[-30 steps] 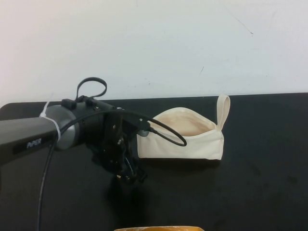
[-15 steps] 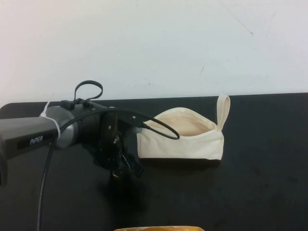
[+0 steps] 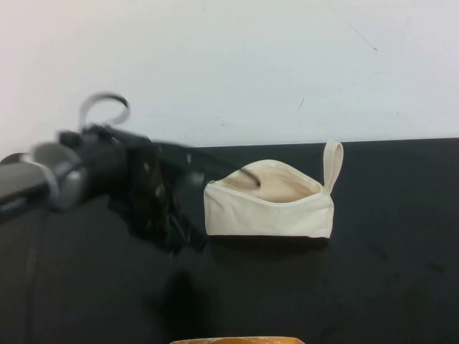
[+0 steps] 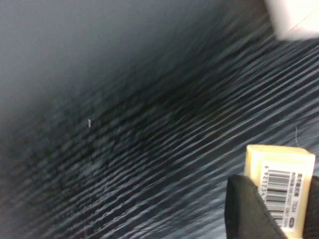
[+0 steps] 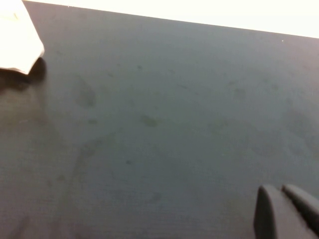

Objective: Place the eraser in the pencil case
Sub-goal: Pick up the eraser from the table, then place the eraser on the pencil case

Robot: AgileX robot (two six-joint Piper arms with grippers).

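Carry step: your left gripper (image 4: 279, 211), left of the cream-white canvas pencil case (image 3: 269, 208), has its jaws clamped on the small cream-yellow barcode-labelled eraser (image 4: 280, 185). Next, go over the case's open mouth and release. Right gripper (image 5: 289, 211) sits low over the black counter (image 5: 164, 109), jaws closed and empty.

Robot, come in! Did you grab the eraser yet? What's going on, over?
Left end effector shut on eraser, lifted left of open pencil case. Right end effector parked low over bare table, fingers together. Nothing blocks the case mouth.

pencil case (image 3: 269, 209) mouth open upward | left gripper (image 3: 183, 240) beside its left end
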